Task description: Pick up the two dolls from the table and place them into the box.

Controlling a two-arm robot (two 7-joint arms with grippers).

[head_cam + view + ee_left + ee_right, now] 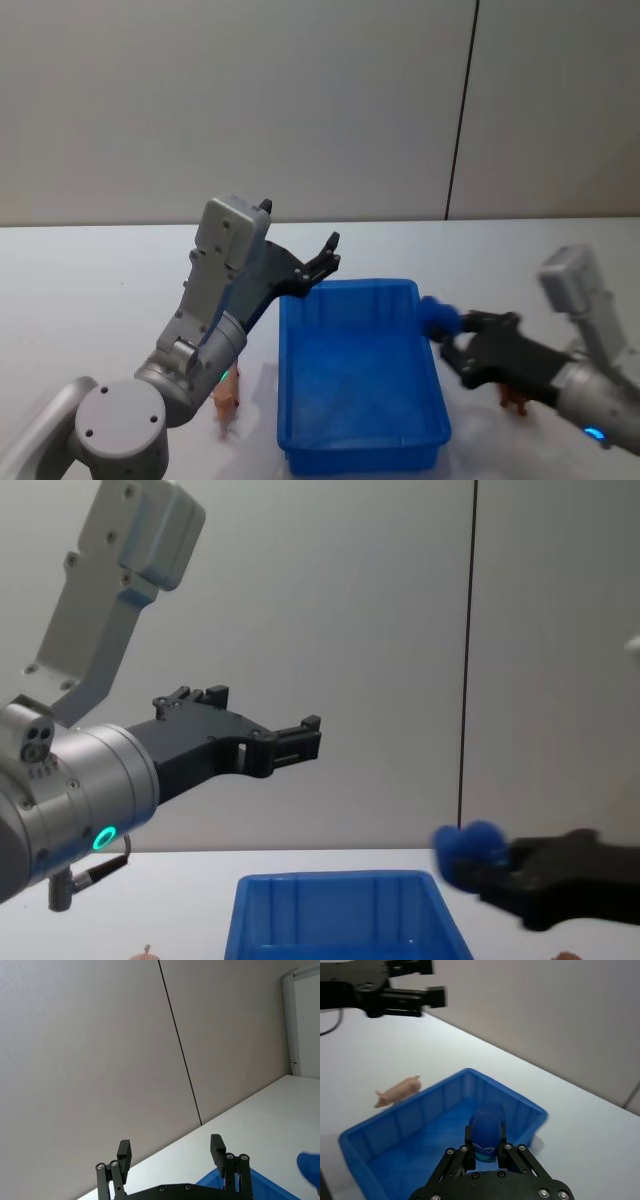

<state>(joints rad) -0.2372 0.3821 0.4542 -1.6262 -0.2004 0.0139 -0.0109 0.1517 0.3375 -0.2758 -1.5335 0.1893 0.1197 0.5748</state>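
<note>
Centre the right gripper (449, 336), clamping 1 blue object (486, 1131), over the box (350, 289) before release; left gripper (328, 255) hovers wide above its rim.

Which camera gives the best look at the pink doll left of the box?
The right wrist view: the pink doll lies whole on the table beside the box, uncovered. The head view shows it partly behind the left arm; the chest view catches a sliver at its bottom edge.
</note>
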